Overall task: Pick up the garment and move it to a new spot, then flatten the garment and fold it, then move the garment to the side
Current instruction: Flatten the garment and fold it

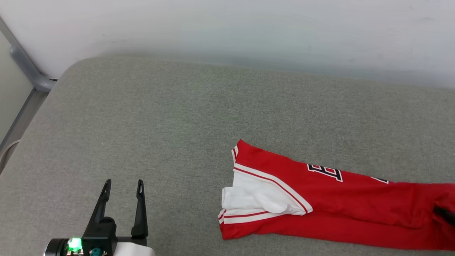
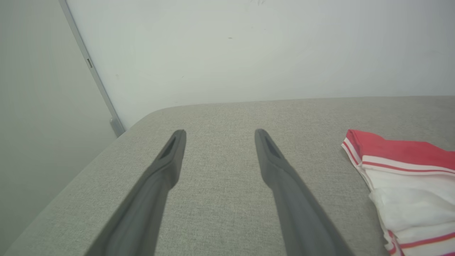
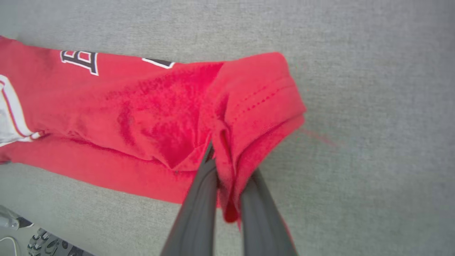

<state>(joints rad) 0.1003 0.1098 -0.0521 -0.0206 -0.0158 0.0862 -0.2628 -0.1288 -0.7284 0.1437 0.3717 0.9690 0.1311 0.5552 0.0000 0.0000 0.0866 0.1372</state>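
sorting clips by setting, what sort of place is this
Probably an indoor test or home-like room, though little of it shows. A wide grey fabric-covered cushioned surface, like a mattress or sofa seat, sits before a plain white wall, and a red garment lies stretched on it.

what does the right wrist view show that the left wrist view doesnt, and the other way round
Right wrist view: the right end effector shut on a bunched fold at the hem end of the garment, plus dark lettering on the red fabric.
Left wrist view: the left end effector open, holding nothing, over the grey padded surface, with the pale wall behind.
Shared: the garment lying on that grey surface, with its white sleeve just a sliver in the right wrist view.
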